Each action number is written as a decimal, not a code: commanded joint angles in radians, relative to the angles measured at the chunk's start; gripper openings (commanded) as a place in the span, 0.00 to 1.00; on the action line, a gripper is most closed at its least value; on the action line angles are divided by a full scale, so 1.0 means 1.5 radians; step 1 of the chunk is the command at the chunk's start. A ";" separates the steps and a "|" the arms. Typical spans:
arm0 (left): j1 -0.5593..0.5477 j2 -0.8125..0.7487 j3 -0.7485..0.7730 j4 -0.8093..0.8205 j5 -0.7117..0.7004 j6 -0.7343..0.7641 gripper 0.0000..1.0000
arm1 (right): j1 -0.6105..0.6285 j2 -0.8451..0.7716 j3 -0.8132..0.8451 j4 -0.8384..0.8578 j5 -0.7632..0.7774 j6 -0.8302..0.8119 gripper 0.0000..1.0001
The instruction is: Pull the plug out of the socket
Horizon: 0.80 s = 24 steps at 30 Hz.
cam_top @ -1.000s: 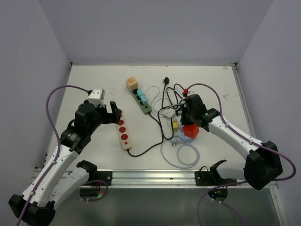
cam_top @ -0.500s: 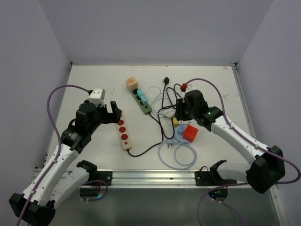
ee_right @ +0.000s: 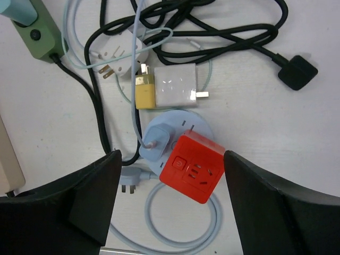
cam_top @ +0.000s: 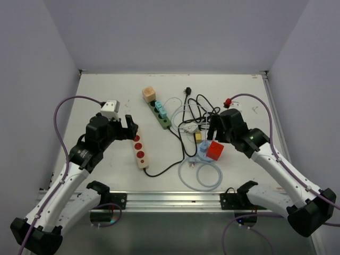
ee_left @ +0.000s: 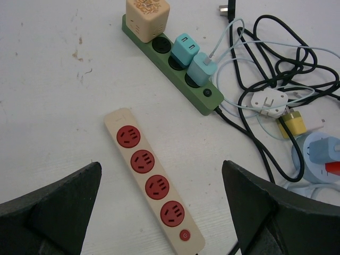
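A red cube plug (ee_right: 194, 167) lies tilted on a round pale-blue socket (ee_right: 180, 123), beside a light-blue charger (ee_right: 155, 143) plugged into it. Whether the cube's pins still sit in the socket is hidden. In the top view the red cube plug (cam_top: 215, 150) rests at centre right and my right gripper (cam_top: 217, 129) hovers just behind it. It is open, the fingers standing wide on either side of the cube without touching it, as the right gripper (ee_right: 171, 155) shows. My left gripper (ee_left: 162, 163) is open above a beige strip (ee_left: 154, 186) with red outlets.
A green power strip (ee_left: 170, 66) holds a peach cube (ee_left: 147, 16) and two teal chargers (ee_left: 186, 48). Tangled black cables (ee_right: 212, 37), a white plug (ee_right: 119, 53), a yellow adapter (ee_right: 144, 93) and a coiled pale-blue cord (cam_top: 201, 174) surround the socket.
My right gripper has opened, risen clear of the red cube plug and drawn back to the right. The cube has shifted slightly. The left arm has stayed put.
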 commanded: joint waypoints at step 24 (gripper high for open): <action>0.004 -0.025 -0.010 0.020 0.039 0.021 1.00 | -0.002 0.074 -0.144 0.046 0.025 0.202 0.72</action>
